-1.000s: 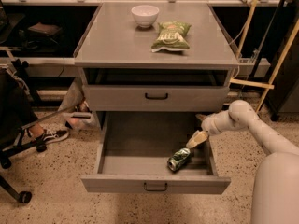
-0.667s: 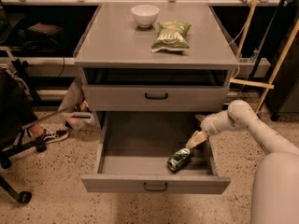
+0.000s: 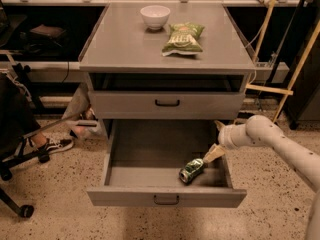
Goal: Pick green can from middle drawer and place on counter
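Observation:
The green can (image 3: 191,170) lies on its side on the floor of the open middle drawer (image 3: 150,146), near the front right corner. My gripper (image 3: 215,140) reaches in over the drawer's right wall, just above and to the right of the can. It is open and empty, and its lower fingertip (image 3: 212,154) is close to the can's far end. The counter (image 3: 125,41) is the grey top of the cabinet, above the drawers.
A white bowl (image 3: 155,16) and a green-and-white snack bag (image 3: 183,38) lie on the counter. The drawer above (image 3: 167,104) is shut. A chair base (image 3: 15,164) and a shoe (image 3: 54,145) are on the floor at left. Wooden poles (image 3: 295,74) lean at right.

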You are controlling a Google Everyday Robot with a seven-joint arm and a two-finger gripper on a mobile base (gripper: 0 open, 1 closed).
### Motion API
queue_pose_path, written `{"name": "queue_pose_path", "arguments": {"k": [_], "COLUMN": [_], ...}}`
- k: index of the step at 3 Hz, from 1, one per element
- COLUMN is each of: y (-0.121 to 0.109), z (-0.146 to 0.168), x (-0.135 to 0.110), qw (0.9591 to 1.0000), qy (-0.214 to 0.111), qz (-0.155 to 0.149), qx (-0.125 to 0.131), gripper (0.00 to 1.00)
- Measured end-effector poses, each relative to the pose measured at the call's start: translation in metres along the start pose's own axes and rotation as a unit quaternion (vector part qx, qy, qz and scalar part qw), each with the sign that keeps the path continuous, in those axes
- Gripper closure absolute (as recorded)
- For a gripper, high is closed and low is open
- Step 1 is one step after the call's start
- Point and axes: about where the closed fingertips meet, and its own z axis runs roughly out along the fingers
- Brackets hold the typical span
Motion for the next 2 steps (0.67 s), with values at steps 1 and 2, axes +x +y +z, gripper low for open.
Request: {"name": "queue_pose_path", "arguments": {"k": [1, 2], "y": [0.0166, 0.0208], "z": [0.0131, 0.0201], "x": [0.0082, 0.0063], "qw": [0.9993, 0.9991], "qy": [0.020, 0.014], "qz": [-0.032, -0.041], "qx": [0.009, 0.000], "gripper": [0.00, 0.00]}}
